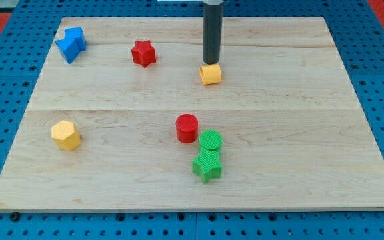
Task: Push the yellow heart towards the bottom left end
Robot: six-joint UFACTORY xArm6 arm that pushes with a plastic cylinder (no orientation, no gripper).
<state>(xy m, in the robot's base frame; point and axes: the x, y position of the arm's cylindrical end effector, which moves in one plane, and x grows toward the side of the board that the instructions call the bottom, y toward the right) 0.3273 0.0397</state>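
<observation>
The yellow heart [210,74] lies on the wooden board [112,93] a little right of centre, near the view's top. My tip [210,62] stands right behind it, on its top side, touching or almost touching it. A yellow hexagon [66,135] lies at the view's left, lower down. The rod rises straight up out of the view's top.
A blue block [71,45] sits at the top left. A red star [143,53] lies left of the heart. A red cylinder [187,128], a green cylinder [210,141] and a green star [207,165] cluster below the heart. Blue pegboard surrounds the board.
</observation>
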